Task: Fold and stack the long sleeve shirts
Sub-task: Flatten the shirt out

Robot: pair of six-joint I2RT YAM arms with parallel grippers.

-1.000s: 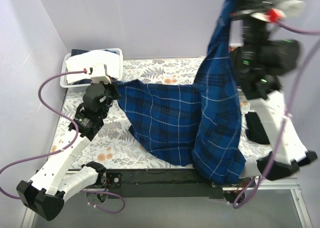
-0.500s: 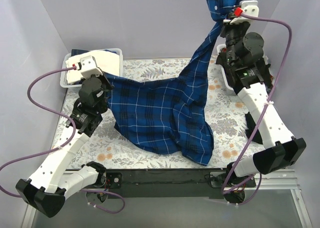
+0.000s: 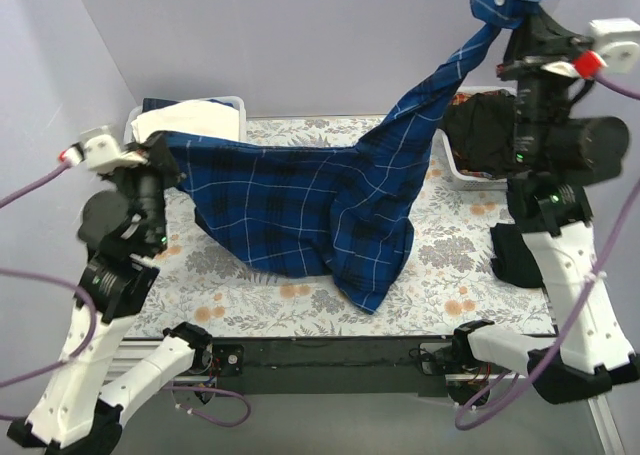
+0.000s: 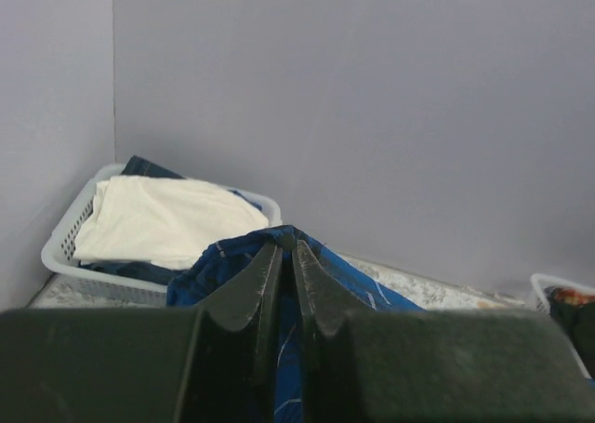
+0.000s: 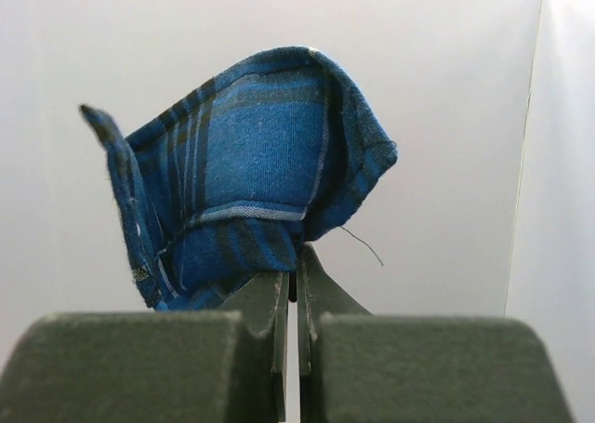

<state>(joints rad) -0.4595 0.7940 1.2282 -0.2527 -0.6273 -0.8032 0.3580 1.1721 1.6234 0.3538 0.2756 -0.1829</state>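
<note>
Top external view: at 6 o'clock, nearest to the arm bases, the lowest corner of the royal-blue plaid shirt with dark bands and thin white lines [image 3: 310, 210] hangs down to the flower-printed table cover [image 3: 250, 300]. At 4 o'clock a plain black cloth piece [image 3: 515, 257] lies on the table, partly hidden behind the right arm, so I cannot tell its shape.

The plaid shirt is stretched between the two arms, over the middle of the table. At 9 o'clock the left gripper [image 3: 160, 157] is clenched on one edge of it. In the left wrist view the two dark fingers stand almost together with the blue cloth pinched between them. From there the shirt goes across as a wide sheet and then rises as a narrow twisted band toward 1 o'clock. There the right gripper [image 3: 515, 20] grasps the other end, lifted well above the table. In the right wrist view its fingers are pressed together on a folded blue corner that stands up over them.

At 2 o'clock a white plastic lattice basket [image 3: 448, 160] holds a black cloth bundle [image 3: 480, 140]. At 10 o'clock, in the far corner, another white lattice basket [image 3: 236, 103] holds a cream folded cloth [image 3: 190, 121] over something dark blue.
</note>
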